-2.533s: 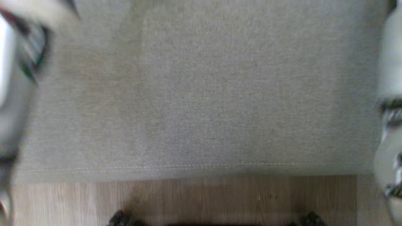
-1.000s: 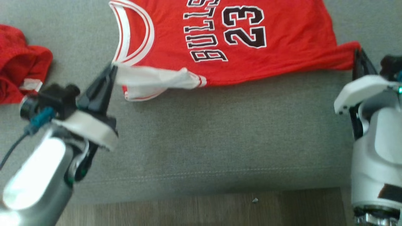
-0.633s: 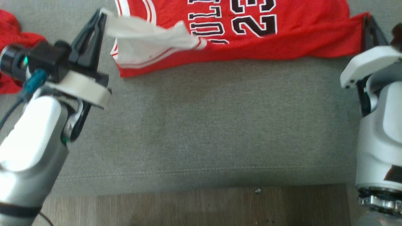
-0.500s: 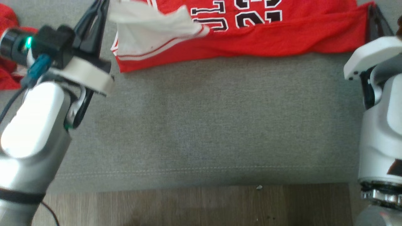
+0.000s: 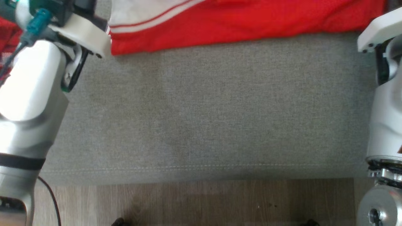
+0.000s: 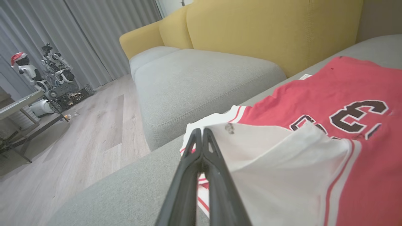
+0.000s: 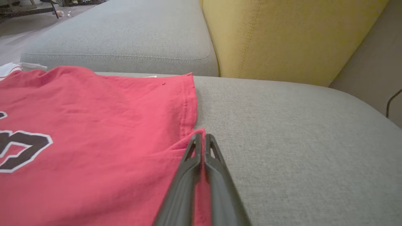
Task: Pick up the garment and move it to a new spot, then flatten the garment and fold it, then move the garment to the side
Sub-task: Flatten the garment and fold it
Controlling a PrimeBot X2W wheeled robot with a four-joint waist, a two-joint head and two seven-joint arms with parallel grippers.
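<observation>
both grippers have pushed forward in the last second, carrying the near edge of the jersey (image 5: 238, 22) on the grey seat cushion (image 5: 204, 110) over its own number (white lining up), so the fold looks half made. the left gripper (image 6: 202, 133) is pinched tight on the white-trimmed corner, the right gripper (image 7: 201, 138) on the red hem corner. a yellow backrest (image 6: 267, 28) stands ahead and another red cloth (image 5: 4, 31) lies off to the left, neither blocking.

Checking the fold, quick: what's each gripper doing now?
Left gripper: shut on the jersey, at its white edge.
Right gripper: shut on the jersey, at a red corner.
</observation>
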